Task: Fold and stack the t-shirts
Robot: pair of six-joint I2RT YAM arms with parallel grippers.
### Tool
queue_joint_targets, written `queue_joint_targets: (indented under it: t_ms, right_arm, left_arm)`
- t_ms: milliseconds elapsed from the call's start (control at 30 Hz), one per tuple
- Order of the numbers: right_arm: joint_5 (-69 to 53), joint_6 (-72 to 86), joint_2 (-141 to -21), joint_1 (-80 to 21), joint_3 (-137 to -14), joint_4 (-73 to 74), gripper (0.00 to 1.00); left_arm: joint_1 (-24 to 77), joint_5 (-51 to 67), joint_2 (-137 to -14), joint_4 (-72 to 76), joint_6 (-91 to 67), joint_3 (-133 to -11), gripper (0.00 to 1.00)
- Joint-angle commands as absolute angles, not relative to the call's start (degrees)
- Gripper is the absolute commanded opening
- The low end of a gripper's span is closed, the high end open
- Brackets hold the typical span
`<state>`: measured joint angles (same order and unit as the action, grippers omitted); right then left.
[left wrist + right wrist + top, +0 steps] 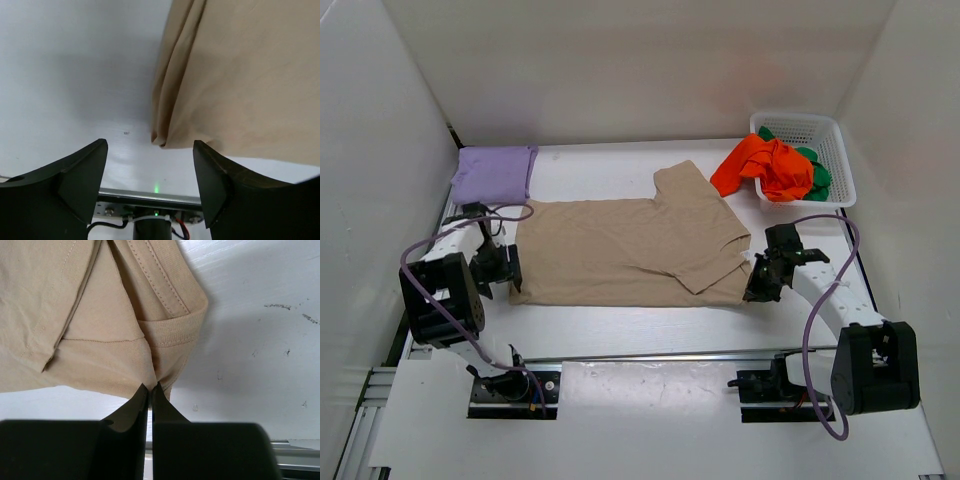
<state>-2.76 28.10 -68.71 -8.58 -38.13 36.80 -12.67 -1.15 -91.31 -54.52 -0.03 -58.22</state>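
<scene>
My left gripper (pixel 150 146) has its fingers wide apart and grasps nothing. It hangs just over the near left corner of the beige t-shirt (pixel 620 250), which lies spread in the middle of the table (pixel 620 335). My right gripper (pixel 151 386) is clenched on the shirt's edge beside the collar. The lavender t-shirt (pixel 495 172) lies folded at the far left. The orange-red t-shirt (pixel 770 165) and the green t-shirt (pixel 817 177) are heaped in the white basket (pixel 832 135).

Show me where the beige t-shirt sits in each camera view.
Top external: beige t-shirt spread across mid-table.
Left wrist: fills the upper right; its corner lies just past the open left end effector.
Right wrist: fills the upper left; right end effector shut on its edge.
Shared landmark: the white table.
</scene>
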Motion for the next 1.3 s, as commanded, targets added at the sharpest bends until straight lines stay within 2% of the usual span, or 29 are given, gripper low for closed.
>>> queue_joint_targets:
  t_ms: [0,200,333,367,567,667,733,767,800,833,867,900,933,1000,1100,1200,1267]
  right_arm:
    - [-2.11,26.89,-69.25,-7.82,-39.28,37.79,0.00]
    - [-2.11,26.37,-69.79,-7.30,-39.29,37.79,0.00]
    - [-2.11,26.37,-69.79,-6.77,-39.29,38.40,0.00]
    - [-1.59,26.37,-69.79,-6.77,-39.29,38.41,0.00]
    - [0.53,30.23,-68.55,-6.77,-39.90,44.38,0.00]
    - [-2.26,33.65,-66.71,-6.77,-35.71,45.09,0.00]
    - [-4.30,35.58,-64.96,-7.29,-33.06,44.57,0.00]
    - [-4.31,36.29,-63.82,-7.82,-32.09,44.56,0.02]
    - [-4.31,36.82,-63.11,-7.82,-30.43,44.56,0.07]
    - [-4.92,36.83,-62.41,-7.82,-29.80,44.56,0.29]
    - [-4.92,37.52,-60.92,-7.82,-29.27,44.56,0.42]
    - [-4.40,38.14,-60.21,-7.82,-29.27,45.08,0.50]
    - [-3.79,38.14,-59.60,-7.82,-29.27,45.09,0.57]
    - [-2.47,39.37,-58.10,-7.82,-30.05,46.23,0.58]
    - [0.34,39.99,-57.48,-7.82,-33.83,48.08,0.58]
    - [3.69,41.22,-57.48,-7.82,-35.07,48.87,0.57]
    - [4.30,41.22,-58.00,-7.13,-35.07,48.87,0.50]
  left_arm:
    - [-14.15,4.72,-91.05,-54.67,0.00,-56.69,0.81]
    - [-14.15,7.65,-96.67,-53.00,0.00,-55.64,0.79]
    - [-14.15,7.65,-99.84,-51.77,0.00,-54.40,0.28]
    - [-14.67,6.78,-100.37,-51.77,0.00,-54.40,0.10]
    - [-17.05,-2.62,-92.22,-52.38,0.00,-53.88,0.10]
    - [-17.05,-5.35,-89.13,-53.69,0.00,-52.65,0.10]
    - [-17.05,-5.36,-88.07,-56.07,0.00,-51.60,0.17]
    - [-17.05,-5.88,-88.07,-56.77,0.00,-51.07,0.29]
    - [-17.05,-6.93,-87.46,-56.78,0.00,-50.46,0.34]
    - [-17.05,-8.07,-87.45,-57.39,0.00,-49.41,0.41]
    - [-17.05,-9.48,-86.76,-57.39,0.00,-49.39,0.47]
    - [-17.05,-12.71,-86.14,-56.61,0.00,-48.87,0.58]
    - [-17.05,-14.22,-86.13,-56.60,0.00,-50.00,0.61]
    - [-17.05,-18.09,-84.91,-56.60,0.00,-52.89,0.65]
    - [-11.97,-20.04,-83.41,-58.26,0.00,-61.76,0.65]
    - [-0.39,-15.58,-81.74,-60.11,0.00,-70.56,0.68]
    - [11.65,-14.68,-81.74,-61.16,0.00,-75.13,0.68]
